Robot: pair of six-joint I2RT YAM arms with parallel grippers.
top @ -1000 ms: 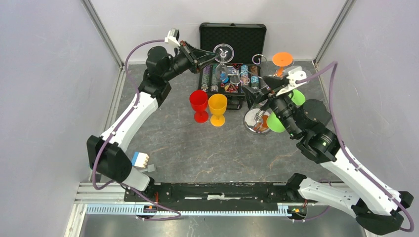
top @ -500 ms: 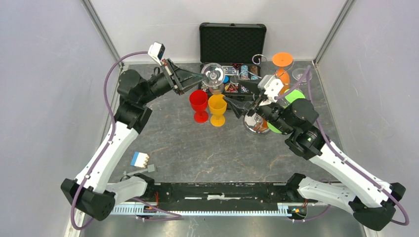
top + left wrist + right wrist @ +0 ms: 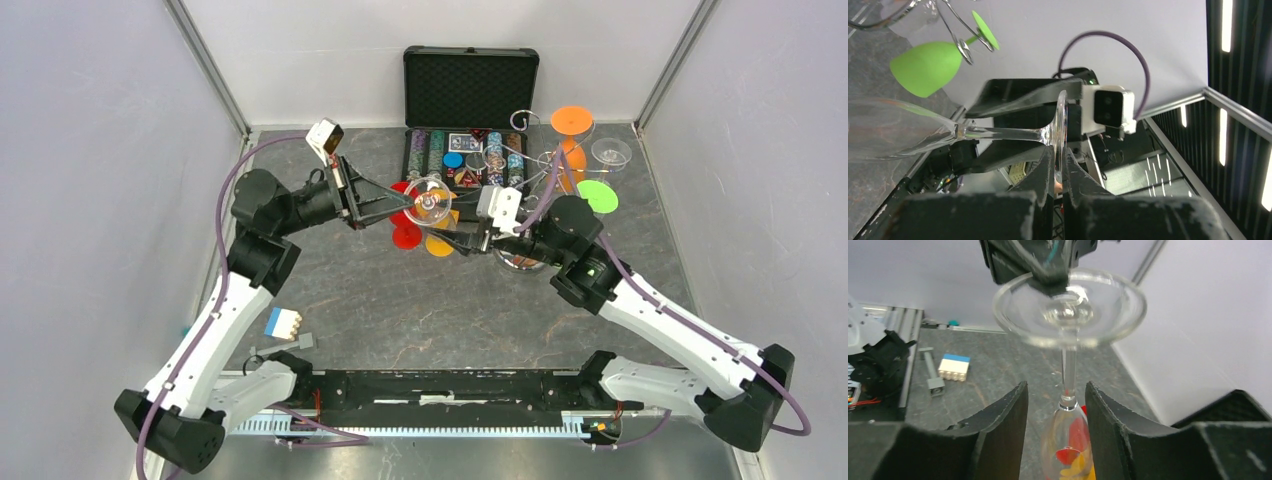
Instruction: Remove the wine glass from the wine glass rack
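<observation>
A clear wine glass (image 3: 428,200) is held in the air upside down, off the silver wire wine glass rack (image 3: 541,175). My left gripper (image 3: 1058,155) is shut on the glass's round foot (image 3: 1061,120); the stem (image 3: 998,133) and bowl (image 3: 893,130) point away from it. My right gripper (image 3: 1056,405) is open. Its fingers (image 3: 998,425) stand on either side of the stem with a gap on each side. The foot (image 3: 1070,307) shows beyond them. In the top view the right gripper (image 3: 455,238) meets the glass over the table's middle.
An orange glass (image 3: 571,120), a green glass (image 3: 597,195) and a clear glass (image 3: 611,150) hang on the rack. A red glass (image 3: 405,237) and a yellow glass (image 3: 438,245) stand under the held glass. A black chip case (image 3: 470,85) sits behind. A small block (image 3: 283,322) lies front left.
My left gripper has carried the clear glass from over the chip case toward the near side. My right gripper has swung left from the rack base and now straddles the stem.
</observation>
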